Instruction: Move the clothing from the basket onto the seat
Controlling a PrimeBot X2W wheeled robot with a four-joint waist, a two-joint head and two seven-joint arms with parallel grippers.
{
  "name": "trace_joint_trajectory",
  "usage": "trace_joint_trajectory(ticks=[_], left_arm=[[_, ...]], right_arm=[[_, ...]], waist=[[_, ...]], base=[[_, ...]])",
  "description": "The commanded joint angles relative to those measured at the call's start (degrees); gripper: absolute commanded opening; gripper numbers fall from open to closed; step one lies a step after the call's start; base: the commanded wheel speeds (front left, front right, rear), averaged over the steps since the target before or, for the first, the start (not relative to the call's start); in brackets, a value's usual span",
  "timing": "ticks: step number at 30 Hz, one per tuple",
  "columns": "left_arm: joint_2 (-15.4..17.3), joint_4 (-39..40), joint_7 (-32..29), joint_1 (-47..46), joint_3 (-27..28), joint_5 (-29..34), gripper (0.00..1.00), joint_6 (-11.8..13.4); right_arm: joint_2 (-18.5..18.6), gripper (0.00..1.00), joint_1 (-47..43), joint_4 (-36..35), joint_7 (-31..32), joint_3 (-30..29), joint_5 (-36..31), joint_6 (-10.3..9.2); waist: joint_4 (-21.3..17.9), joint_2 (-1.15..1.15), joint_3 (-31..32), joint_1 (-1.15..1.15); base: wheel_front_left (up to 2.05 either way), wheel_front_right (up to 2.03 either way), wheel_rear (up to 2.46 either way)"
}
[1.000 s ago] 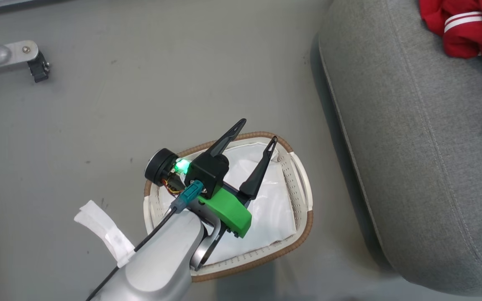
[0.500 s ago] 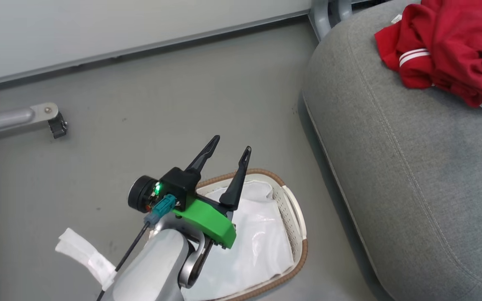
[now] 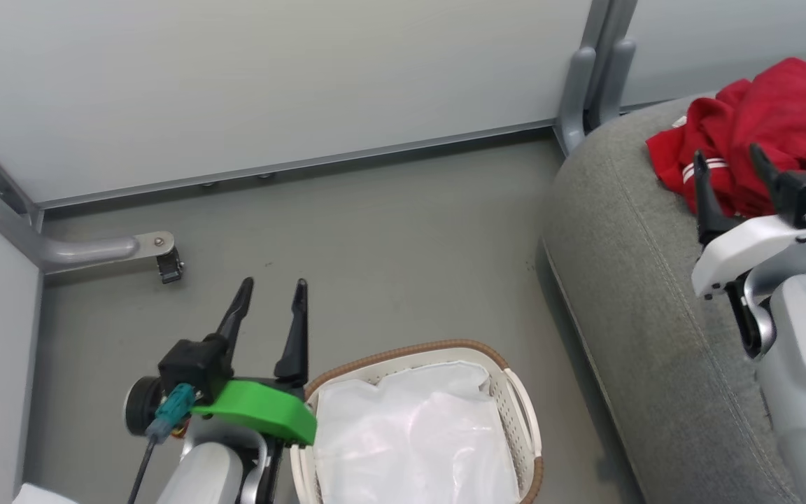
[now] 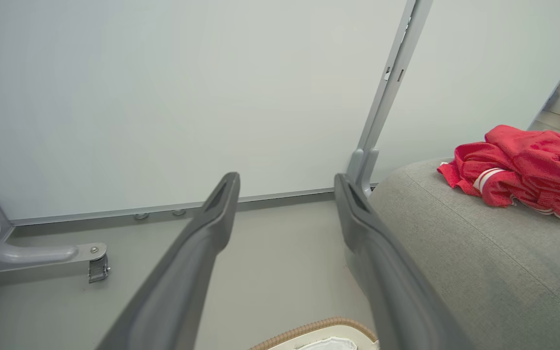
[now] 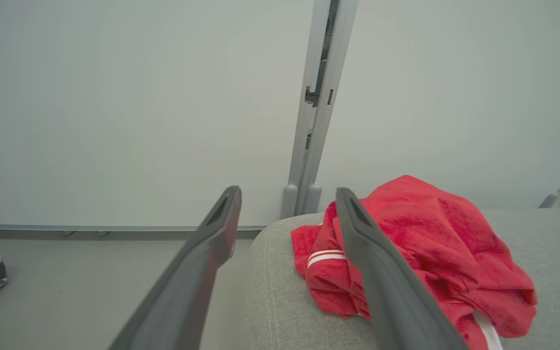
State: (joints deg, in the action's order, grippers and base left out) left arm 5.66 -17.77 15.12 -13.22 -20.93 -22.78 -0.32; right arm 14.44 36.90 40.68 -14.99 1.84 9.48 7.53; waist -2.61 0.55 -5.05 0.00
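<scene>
The red clothing [image 3: 774, 119] with white stripe trim lies bunched on the far end of the grey seat [image 3: 641, 280]. My right gripper [image 3: 726, 155] hovers open just in front of it, nothing between its fingers. In the right wrist view the clothing [image 5: 430, 233] sits on the seat [image 5: 280, 291] behind the open right gripper [image 5: 287, 194]. The basket [image 3: 403, 352] stands on the floor showing its white liner [image 3: 410, 441]. My left gripper [image 3: 273, 285] is open and empty, left of the basket. The left wrist view shows that gripper [image 4: 287, 180], the clothing [image 4: 523, 170] and the basket rim [image 4: 309, 328].
A pale partition wall runs along the back with a grey upright post [image 3: 588, 77] at the seat's far corner. A grey metal foot with a caster [image 3: 158, 255] juts from the left wall. Grey floor lies between basket and wall.
The head camera has tilted up, bringing the wall into view. My left gripper has left the space over the basket and now stands to its left. My right gripper has come into view by the clothing.
</scene>
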Motion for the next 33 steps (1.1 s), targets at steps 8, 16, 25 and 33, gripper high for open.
trace_joint_trajectory(ticks=[8,16,25,33], left_arm=[[0.1,2.5,0.0,7.7,8.9,2.0,1.0,0.4],[-0.8,3.3,0.0,14.2,14.0,4.0,1.0,-0.2],[-2.0,3.9,0.0,18.2,16.6,4.9,1.0,-2.7],[-2.5,4.0,0.0,19.9,17.0,5.5,1.0,-3.9]], right_arm=[[-7.9,1.0,-10.8,-8.3,-0.3,-2.8,-3.8,-0.08],[-11.4,1.0,-21.5,-17.6,-0.3,-2.2,-4.2,-0.08],[-11.4,1.0,-32.5,-24.2,-0.3,0.1,1.5,-0.08],[-11.4,1.0,-34.6,-24.8,-0.3,1.3,0.8,-0.08]], waist=[[5.6,-0.55,4.0,0.0],[6.8,-0.55,5.5,0.0],[7.7,-0.55,6.4,0.0],[6.7,-0.55,6.3,0.0]], base=[[0.0,0.0,0.0],[0.0,0.0,0.0],[0.0,0.0,0.0],[0.0,0.0,0.0]])
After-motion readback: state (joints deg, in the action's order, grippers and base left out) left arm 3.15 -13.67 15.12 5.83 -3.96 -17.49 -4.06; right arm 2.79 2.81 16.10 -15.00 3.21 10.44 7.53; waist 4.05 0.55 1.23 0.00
